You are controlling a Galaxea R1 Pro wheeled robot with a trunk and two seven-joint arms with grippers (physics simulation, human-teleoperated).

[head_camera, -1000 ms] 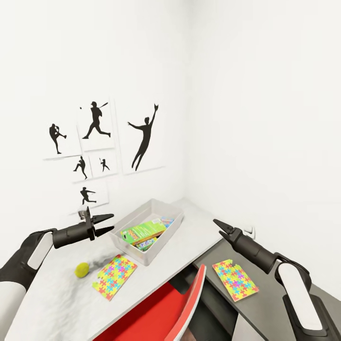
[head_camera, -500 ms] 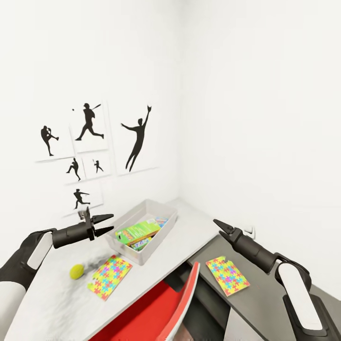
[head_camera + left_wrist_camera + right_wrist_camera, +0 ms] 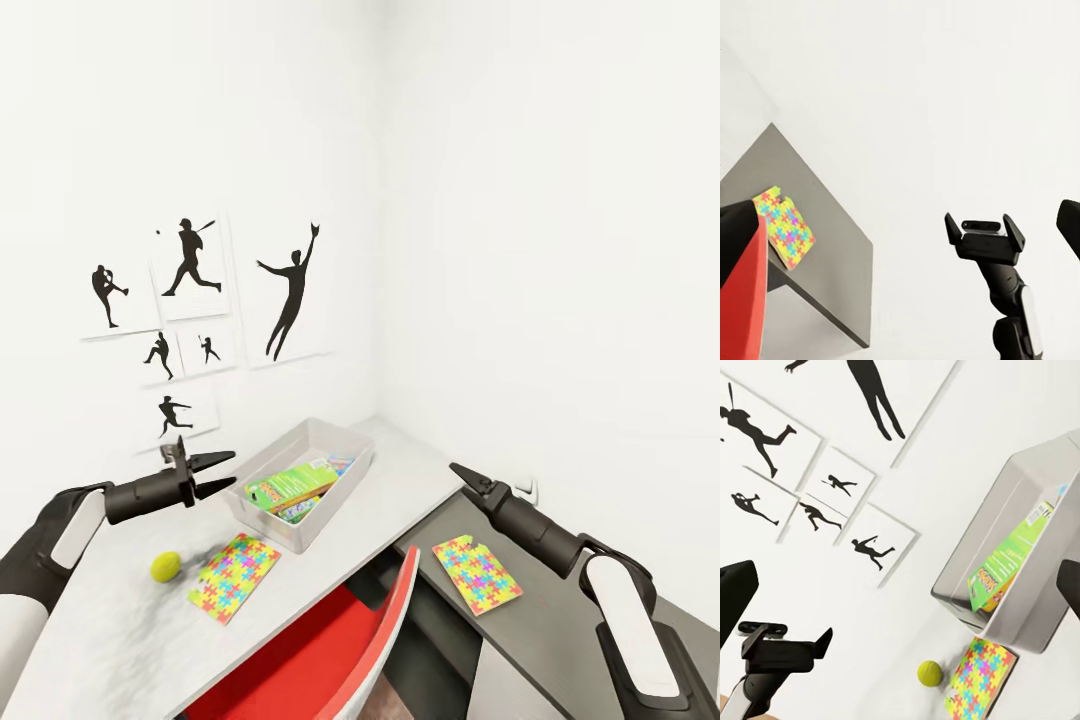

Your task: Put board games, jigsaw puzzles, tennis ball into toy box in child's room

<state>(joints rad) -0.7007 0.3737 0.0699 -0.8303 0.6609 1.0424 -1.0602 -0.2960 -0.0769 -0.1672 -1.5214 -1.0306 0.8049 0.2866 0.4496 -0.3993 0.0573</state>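
White walls meet in a corner behind the table, whose white top runs into that corner, with the lower dark grey side desk joined at its right. On the left wall hang baseball silhouette prints.

The toy box sits near the corner end of the white top. Inside it lies a green board game tilted against the wall of the box; more printed boxes lie under it, but how many is hard to make out. Just in front of the box lies one puzzle, flat on the white top, and the tennis ball rests just beside that puzzle, apart from it. The second puzzle lies flat on the grey desk, well apart from the box. A red chair back stands in front of the table, cut off by the lower edge of the head view.

The left gripper hovers above the table, between the ball and the box, its fingers spread and empty. The right gripper hangs above the grey desk near the second puzzle; in the head view its fingers look pressed to a point with nothing between them, while in the left wrist view they are clearly spread, so it is open.
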